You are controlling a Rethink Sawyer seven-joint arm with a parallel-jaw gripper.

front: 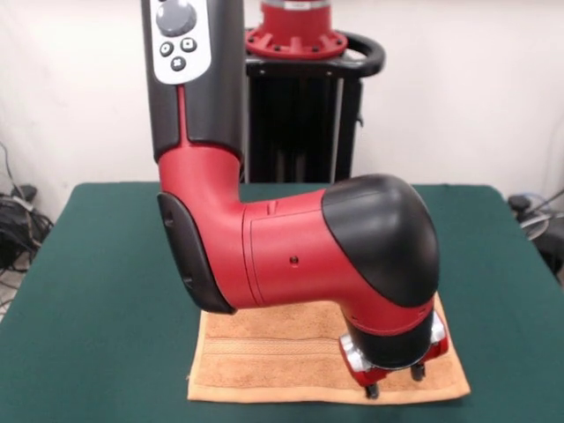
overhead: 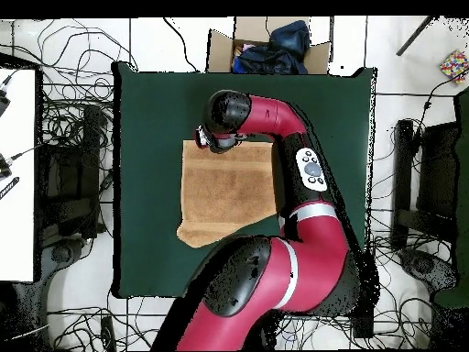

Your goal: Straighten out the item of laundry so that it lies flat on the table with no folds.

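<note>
Overhead view shows the towel [overhead: 224, 192] spread on the green bench [overhead: 156, 128], roughly in the middle of the top and slightly toward the edge farthest from the robot's base. It lies mostly flat. The corner nearest the base on the picture's left looks rounded and lifted or turned rather than square; whether it is folded under cannot be told. In the front view the towel [front: 264, 361] sits near the bottom of the picture, with a woven band running across its width and its front edge straight.

The hand [front: 394, 381] is at the towel's right front corner in the front view, which is the upper left corner in the overhead view [overhead: 216, 142]. Two dark fingertips [front: 373, 389] reach down to the cloth and appear to touch it. They stand wide apart and pinch no cloth, though the wrist housing covers most of them.

The red and black arm [overhead: 293, 183] crosses above the right side of the towel in the overhead view. A cardboard box [overhead: 266, 46] holding dark cloth stands on the floor beyond the far bench edge. Cables [overhead: 73, 128] lie on the floor around the bench.
</note>
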